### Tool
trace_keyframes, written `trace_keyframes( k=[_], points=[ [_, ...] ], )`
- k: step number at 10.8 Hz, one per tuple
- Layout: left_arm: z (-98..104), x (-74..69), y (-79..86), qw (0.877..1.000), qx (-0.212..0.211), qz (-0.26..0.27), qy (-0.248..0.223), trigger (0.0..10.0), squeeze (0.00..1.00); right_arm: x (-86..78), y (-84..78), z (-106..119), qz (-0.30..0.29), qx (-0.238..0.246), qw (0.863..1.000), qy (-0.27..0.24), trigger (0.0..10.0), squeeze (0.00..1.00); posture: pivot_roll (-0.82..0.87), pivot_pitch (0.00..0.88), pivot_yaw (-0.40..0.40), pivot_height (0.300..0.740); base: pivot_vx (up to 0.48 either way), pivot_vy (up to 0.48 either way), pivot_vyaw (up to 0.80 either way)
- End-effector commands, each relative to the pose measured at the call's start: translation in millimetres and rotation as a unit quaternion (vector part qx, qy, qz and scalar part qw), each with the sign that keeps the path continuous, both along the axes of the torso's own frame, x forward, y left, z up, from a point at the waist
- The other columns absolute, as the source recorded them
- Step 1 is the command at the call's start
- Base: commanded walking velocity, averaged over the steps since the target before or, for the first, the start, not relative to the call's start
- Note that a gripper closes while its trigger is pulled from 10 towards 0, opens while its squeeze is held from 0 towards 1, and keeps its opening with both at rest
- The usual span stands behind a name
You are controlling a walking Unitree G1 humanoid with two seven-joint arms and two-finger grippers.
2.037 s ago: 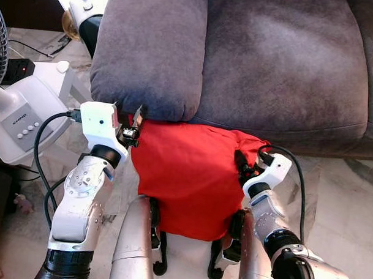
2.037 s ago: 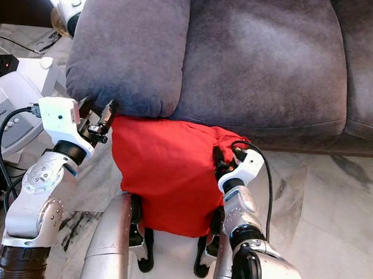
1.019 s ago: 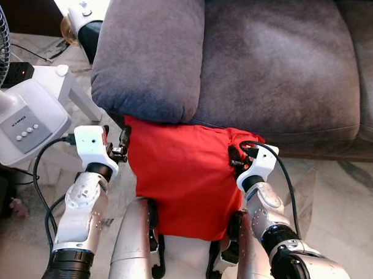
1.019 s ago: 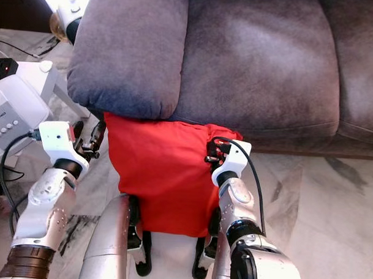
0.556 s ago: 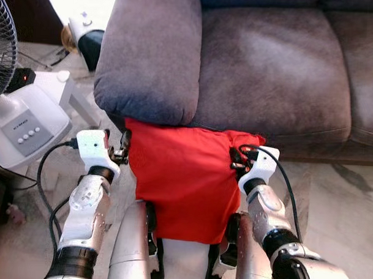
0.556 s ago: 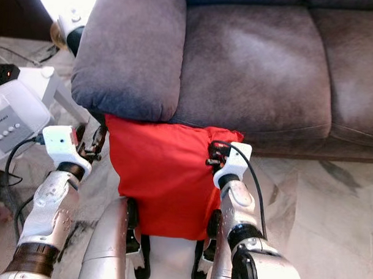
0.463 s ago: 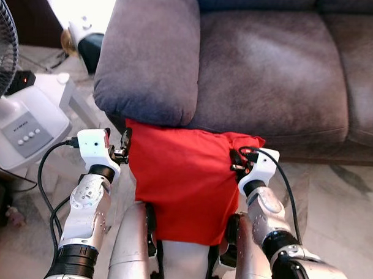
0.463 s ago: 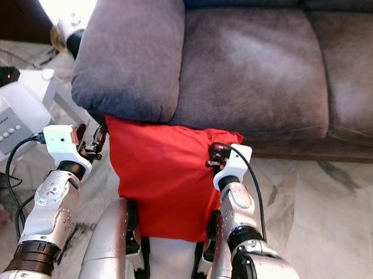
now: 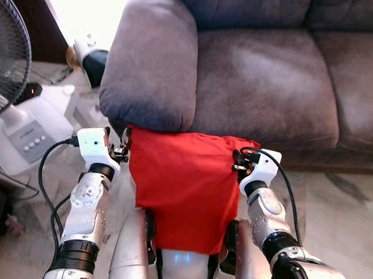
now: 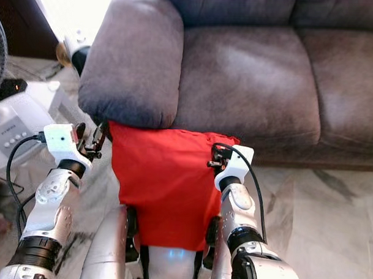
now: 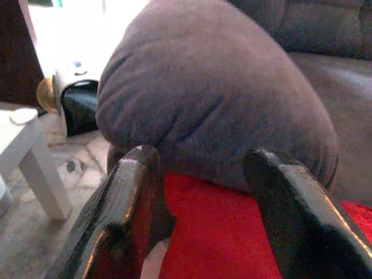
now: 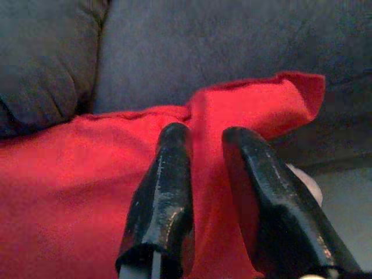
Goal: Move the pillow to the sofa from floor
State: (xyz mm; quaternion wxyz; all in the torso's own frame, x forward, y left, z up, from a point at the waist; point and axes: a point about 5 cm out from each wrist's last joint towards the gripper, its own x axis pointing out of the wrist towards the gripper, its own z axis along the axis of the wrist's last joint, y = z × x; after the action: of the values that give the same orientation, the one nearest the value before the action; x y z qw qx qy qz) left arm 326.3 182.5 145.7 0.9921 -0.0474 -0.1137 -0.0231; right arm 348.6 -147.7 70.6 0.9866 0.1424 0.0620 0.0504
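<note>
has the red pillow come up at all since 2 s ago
Yes. Held between left tool and right tool, the red pillow rose slightly against the sofa seat front.
</note>
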Motion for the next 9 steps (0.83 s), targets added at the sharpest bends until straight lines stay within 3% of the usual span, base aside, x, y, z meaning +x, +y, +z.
trace_keyframes(
  k=[1, 6, 9],
  points=[
    [-5.0, -0.9, 4.0, 1.000, 0.009, 0.002, 0.008, 10.0, 0.00, -5.4, 0.1, -7.2, -0.003, 0.003, 1.000, 0.008, 10.0, 0.00, 0.21, 0.196, 0.016, 0.597, 0.000, 0.000, 0.00],
    [-5.0, 0.4, 1.2, 1.000, 0.011, -0.003, 0.004, 10.0, 0.00, -6.7, 2.3, -9.6, -0.004, 0.001, 1.000, 0.014, 10.0, 0.00, 0.22, 0.206, 0.014, 0.657, 0.000, 0.000, 0.00],
    [-6.7, -2.5, 3.9, 1.000, 0.015, -0.001, 0.005, 10.0, 0.00, -8.2, 3.0, -12.1, -0.003, 0.015, 1.000, 0.020, 10.0, 0.00, 0.22, 0.224, 0.016, 0.632, 0.000, 0.000, 0.00]
  ],
)
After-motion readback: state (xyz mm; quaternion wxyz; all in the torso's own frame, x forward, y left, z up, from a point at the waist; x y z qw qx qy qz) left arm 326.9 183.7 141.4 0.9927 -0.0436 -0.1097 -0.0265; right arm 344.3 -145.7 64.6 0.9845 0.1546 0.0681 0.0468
